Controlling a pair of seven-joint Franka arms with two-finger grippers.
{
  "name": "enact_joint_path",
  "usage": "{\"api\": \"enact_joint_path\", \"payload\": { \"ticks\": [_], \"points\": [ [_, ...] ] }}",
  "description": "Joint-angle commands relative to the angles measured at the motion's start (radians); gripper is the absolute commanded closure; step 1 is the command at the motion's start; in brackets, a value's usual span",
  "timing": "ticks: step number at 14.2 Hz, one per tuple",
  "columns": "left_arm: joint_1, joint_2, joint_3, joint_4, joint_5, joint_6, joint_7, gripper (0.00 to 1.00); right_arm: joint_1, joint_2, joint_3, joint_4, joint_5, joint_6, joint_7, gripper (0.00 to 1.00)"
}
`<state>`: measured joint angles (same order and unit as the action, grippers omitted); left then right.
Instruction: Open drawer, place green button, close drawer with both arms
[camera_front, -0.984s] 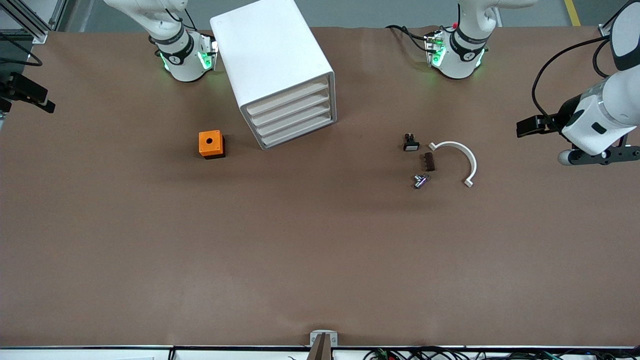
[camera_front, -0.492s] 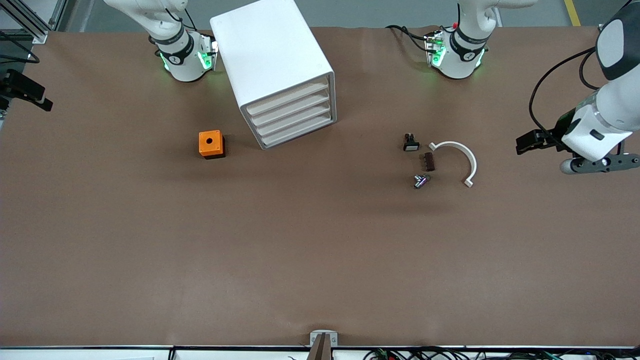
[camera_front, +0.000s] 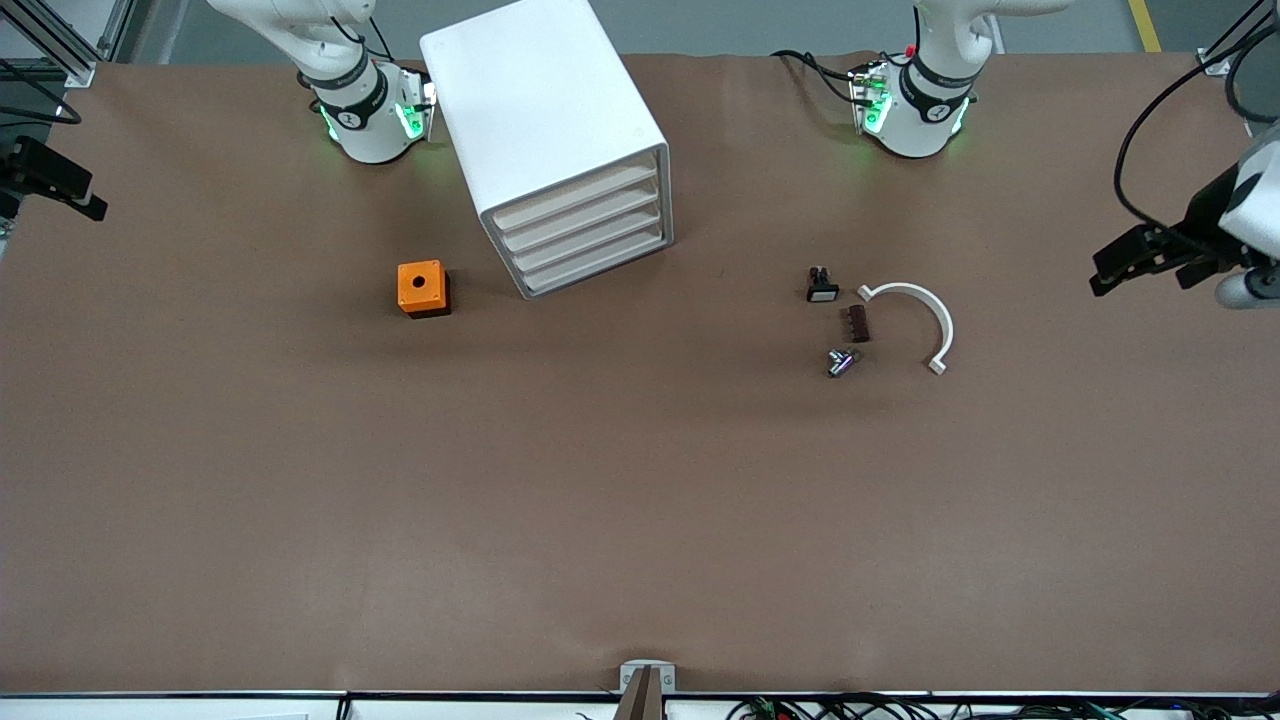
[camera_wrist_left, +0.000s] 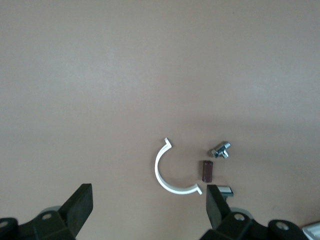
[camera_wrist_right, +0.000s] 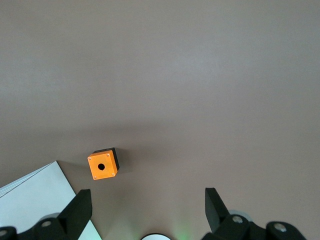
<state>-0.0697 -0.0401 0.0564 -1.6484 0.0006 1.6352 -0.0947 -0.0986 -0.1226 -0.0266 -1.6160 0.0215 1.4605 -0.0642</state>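
The white four-drawer cabinet (camera_front: 545, 120) stands near the right arm's base, and its corner shows in the right wrist view (camera_wrist_right: 30, 202). All its drawers are shut, including the third drawer from the top (camera_front: 590, 240). The green-capped button is out of view. My left gripper (camera_front: 1140, 258) is open and empty, up over the left arm's end of the table; in the left wrist view (camera_wrist_left: 148, 210) nothing lies between its fingers. My right gripper (camera_front: 55, 182) is open and empty over the right arm's end of the table, and it also shows in the right wrist view (camera_wrist_right: 147, 212).
An orange box with a hole (camera_front: 423, 288) sits beside the cabinet, also in the right wrist view (camera_wrist_right: 102, 166). A black-and-white switch (camera_front: 822, 285), a brown piece (camera_front: 858, 323), a metal part (camera_front: 841, 362) and a white arc (camera_front: 915, 320) lie toward the left arm's end.
My left arm has swung outward toward its end of the table, its gripper now near the view's edge. The right gripper has barely moved. Nothing on the table has moved.
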Motion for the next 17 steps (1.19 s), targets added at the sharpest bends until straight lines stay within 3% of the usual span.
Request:
{"api": "enact_joint_path", "payload": {
  "ticks": [1,5,17],
  "points": [
    [-0.001,0.002,-0.001,0.074,0.012,-0.098,0.032,0.00,-0.007,-0.014,0.005,0.001,0.015,-0.012,0.015,0.00],
    [-0.001,-0.007,-0.001,0.076,0.009,-0.162,0.032,0.00,-0.010,-0.014,0.002,-0.001,0.015,-0.012,0.015,0.00],
    [-0.001,-0.007,-0.001,0.084,-0.016,-0.163,0.032,0.00,-0.010,-0.015,0.002,-0.005,0.005,-0.012,0.011,0.00]
  ]
}}
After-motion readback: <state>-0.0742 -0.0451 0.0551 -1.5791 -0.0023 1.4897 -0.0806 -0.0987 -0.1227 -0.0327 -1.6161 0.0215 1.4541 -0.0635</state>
